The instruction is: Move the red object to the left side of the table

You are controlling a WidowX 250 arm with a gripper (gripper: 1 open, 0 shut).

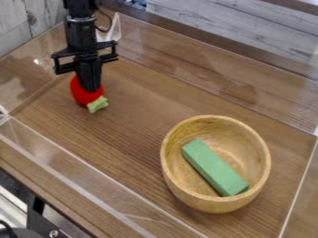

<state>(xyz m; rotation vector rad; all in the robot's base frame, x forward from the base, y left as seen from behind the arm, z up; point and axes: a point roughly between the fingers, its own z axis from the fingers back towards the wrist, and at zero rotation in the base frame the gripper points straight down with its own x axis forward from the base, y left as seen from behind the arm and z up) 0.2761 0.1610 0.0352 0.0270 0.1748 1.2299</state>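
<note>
The red object (85,93) is a small rounded red toy fruit with a pale green stem end (97,106). It sits low at the left part of the brown wood-grain table (162,93). My black gripper (87,82) points straight down from above and is shut on the top of the red object. Whether the fruit touches the tabletop I cannot tell.
A round light wooden bowl (218,163) stands at the front right with a green rectangular block (214,167) lying inside it. Clear acrylic walls (74,186) edge the table at the front and left.
</note>
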